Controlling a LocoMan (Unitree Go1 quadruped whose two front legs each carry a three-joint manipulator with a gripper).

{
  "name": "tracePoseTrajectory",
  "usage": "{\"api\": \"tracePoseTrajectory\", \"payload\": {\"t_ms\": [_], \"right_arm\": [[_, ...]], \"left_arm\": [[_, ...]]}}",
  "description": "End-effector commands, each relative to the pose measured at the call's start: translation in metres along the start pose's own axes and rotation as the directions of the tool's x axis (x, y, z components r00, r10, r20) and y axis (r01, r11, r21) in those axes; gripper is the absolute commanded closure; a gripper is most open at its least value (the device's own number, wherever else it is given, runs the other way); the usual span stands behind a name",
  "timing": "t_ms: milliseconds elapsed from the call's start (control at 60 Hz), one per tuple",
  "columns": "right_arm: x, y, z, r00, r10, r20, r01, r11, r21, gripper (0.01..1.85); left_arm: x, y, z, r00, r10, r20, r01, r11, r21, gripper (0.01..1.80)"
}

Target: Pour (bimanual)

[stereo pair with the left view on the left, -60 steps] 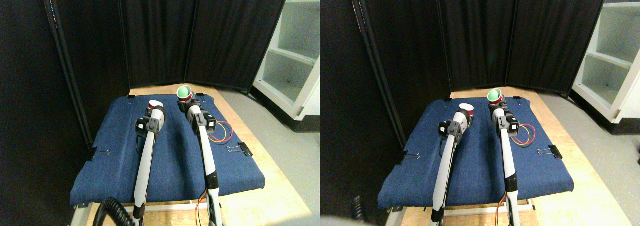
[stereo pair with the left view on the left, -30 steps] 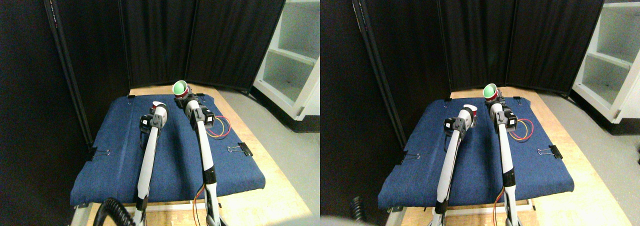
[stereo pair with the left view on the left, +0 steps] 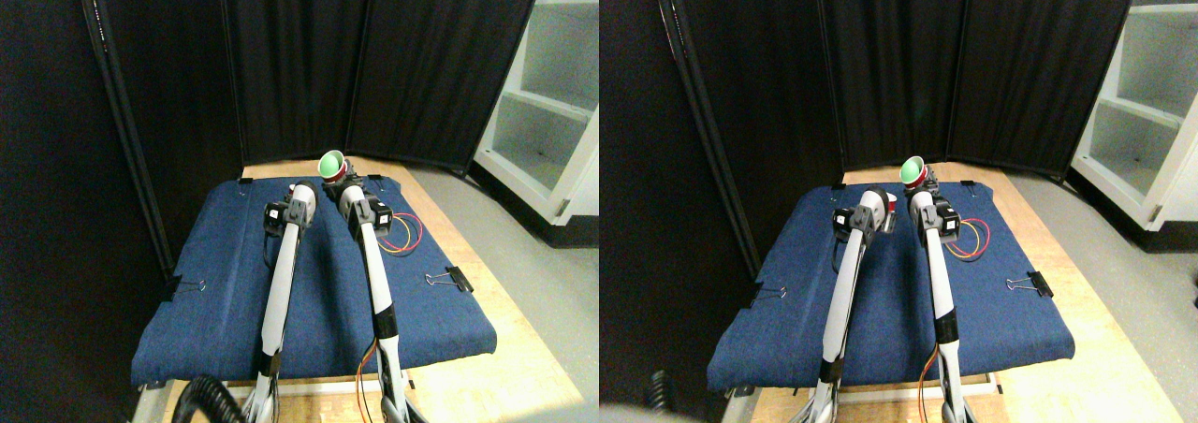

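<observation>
A red cup with a green inside (stereo pair with the left view on the left: 329,164) is held off the table, tipped to the left, with my right gripper (stereo pair with the left view on the left: 339,182) shut on it from below. Just left of it and lower, a second red cup with a white inside (stereo pair with the left view on the left: 301,190) shows only as a sliver behind my left wrist. My left gripper (stereo pair with the left view on the left: 299,198) is shut on this cup. The green cup's mouth leans over towards the white cup. Both cups hang above the far part of the blue cloth (stereo pair with the left view on the left: 215,283).
The blue cloth covers a wooden table (stereo pair with the left view on the left: 487,376) and is held by binder clips (stereo pair with the left view on the left: 452,278). Red and yellow wires (stereo pair with the left view on the left: 404,234) lie coiled right of my right arm. Black curtain panels (stereo pair with the left view on the left: 299,58) close the back; a white shelf unit (stereo pair with the left view on the left: 552,114) stands at the right.
Both arms have reached further away and drawn together. The green-lined cup has moved left and tipped more towards the white-lined cup, which has slipped mostly behind my left wrist.
</observation>
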Motion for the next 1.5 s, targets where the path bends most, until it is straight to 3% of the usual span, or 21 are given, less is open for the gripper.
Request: {"api": "tracePoseTrajectory", "payload": {"t_ms": [17, 633, 1050, 1500], "right_arm": [[0.002, 0.006, 0.001, 0.999, 0.037, -0.009, -0.037, 0.999, -0.015, 1.49], [0.004, -0.001, 0.012, 0.999, 0.037, 0.028, -0.036, 0.999, -0.04, 1.5], [0.005, 0.001, 0.017, 0.997, 0.06, 0.046, -0.056, 0.996, -0.067, 1.5], [0.0, 0.02, 0.021, 0.994, 0.109, 0.03, -0.102, 0.979, -0.175, 1.51]], "left_arm": [[-0.002, -0.007, -0.002, 0.999, -0.035, 0.001, 0.035, 0.999, 0.008, 1.48], [-0.014, -0.02, -0.002, 0.99, -0.138, -0.037, 0.141, 0.986, 0.092, 1.48], [-0.01, -0.027, 0.0, 0.989, -0.14, -0.045, 0.145, 0.982, 0.121, 1.48], [-0.007, -0.03, 0.0, 0.989, -0.143, -0.039, 0.147, 0.983, 0.111, 1.48]]}}
